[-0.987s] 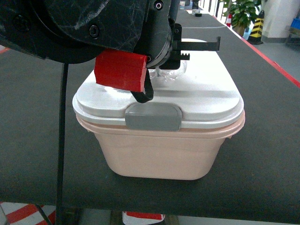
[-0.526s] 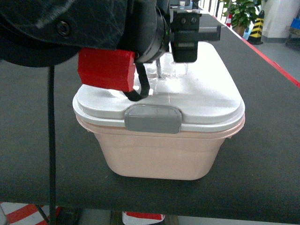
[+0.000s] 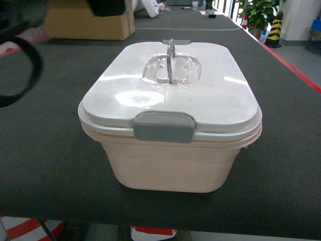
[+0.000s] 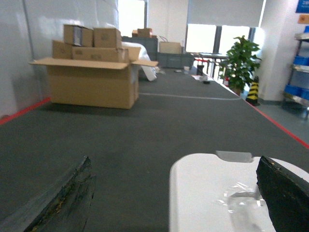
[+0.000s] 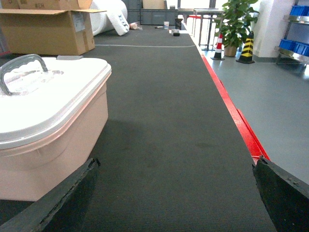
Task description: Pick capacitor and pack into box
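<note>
The box (image 3: 170, 150) sits on the dark mat (image 3: 45, 165) right in front of us, lid (image 3: 173, 93) on and the grey latch (image 3: 163, 126) down over the near rim. We see no capacitor anywhere, so whether one is already inside we cannot say.

We judge the tub to be thin, stiff plastic, light unless loaded, with glossy walls that would slide in a pinch. The best place to take hold is the clear handle (image 3: 170, 68) standing upright in the lid's recess; a fingertip grip across its bar should carry the lid, or the whole box if the latch holds. The latch would need flipping up first if we want the lid off (it looks like a simple snap flap). The rolled rim gives a second, poorer hold.

Our left gripper (image 4: 174, 193) is off to the left of the box, pointing roughly level, its jaws spread wide with nothing between them. Our right gripper (image 5: 174, 193) rests low beside the box on the right, jaws likewise apart and empty.

Around us: a brown carton (image 4: 91, 82) with smaller boxes on it stands well back on the mat, a potted plant (image 5: 236, 24) and a striped cone (image 5: 247, 48) stand off to the far right, past the red edge (image 5: 236, 121). A black cable (image 3: 25, 70) loops at the left. Nothing stands between either gripper and the handle.
</note>
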Motion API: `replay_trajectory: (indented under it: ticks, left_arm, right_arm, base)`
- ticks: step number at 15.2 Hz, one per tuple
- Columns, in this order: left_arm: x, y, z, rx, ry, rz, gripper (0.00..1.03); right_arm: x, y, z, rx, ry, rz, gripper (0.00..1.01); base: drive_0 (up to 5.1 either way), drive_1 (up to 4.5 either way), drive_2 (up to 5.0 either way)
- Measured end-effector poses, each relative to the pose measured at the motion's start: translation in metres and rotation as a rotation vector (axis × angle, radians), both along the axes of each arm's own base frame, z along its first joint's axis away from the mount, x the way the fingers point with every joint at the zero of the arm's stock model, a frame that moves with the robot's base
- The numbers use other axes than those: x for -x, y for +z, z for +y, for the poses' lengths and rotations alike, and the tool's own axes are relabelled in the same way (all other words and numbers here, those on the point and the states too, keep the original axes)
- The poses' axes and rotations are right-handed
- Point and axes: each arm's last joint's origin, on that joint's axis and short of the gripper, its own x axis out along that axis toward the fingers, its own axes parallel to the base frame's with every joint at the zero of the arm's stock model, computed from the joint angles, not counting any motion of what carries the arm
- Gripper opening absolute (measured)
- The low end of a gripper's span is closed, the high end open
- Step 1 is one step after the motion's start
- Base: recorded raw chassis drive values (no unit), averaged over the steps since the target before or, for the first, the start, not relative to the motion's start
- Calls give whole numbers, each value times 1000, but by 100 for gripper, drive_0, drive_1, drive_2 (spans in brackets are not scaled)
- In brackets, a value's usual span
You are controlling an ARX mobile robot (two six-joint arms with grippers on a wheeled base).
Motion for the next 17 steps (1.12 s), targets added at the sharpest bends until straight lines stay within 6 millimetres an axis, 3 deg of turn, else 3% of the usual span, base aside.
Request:
replay_trajectory:
  ticks: [3,6,9,14,15,17]
  left_arm:
    - [37,-38,26,-58,-23,112,98]
    - [37,-38,25,-60,-21,127,97]
    - [68,-45,59,-58,41,204,58]
    - [99,-57,82,-61,27,216,9]
    - [104,-57,85,-59,29,212,1]
    - [114,-60,91,-57,33,218,2]
  right_arm:
    - [0,0,0,0,0,0,98]
    - [0,0,0,0,0,0,98]
    - [0,0,0,0,0,0,98]
    - [0,0,0,0,0,0,98]
    - [0,0,0,0,0,0,98]
    - [0,0,0,0,0,0,98]
  base:
    - [0,0,0]
    - [0,0,0]
    - [0,0,0]
    - [0,0,0]
    - [0,0,0]
    - [0,0,0]
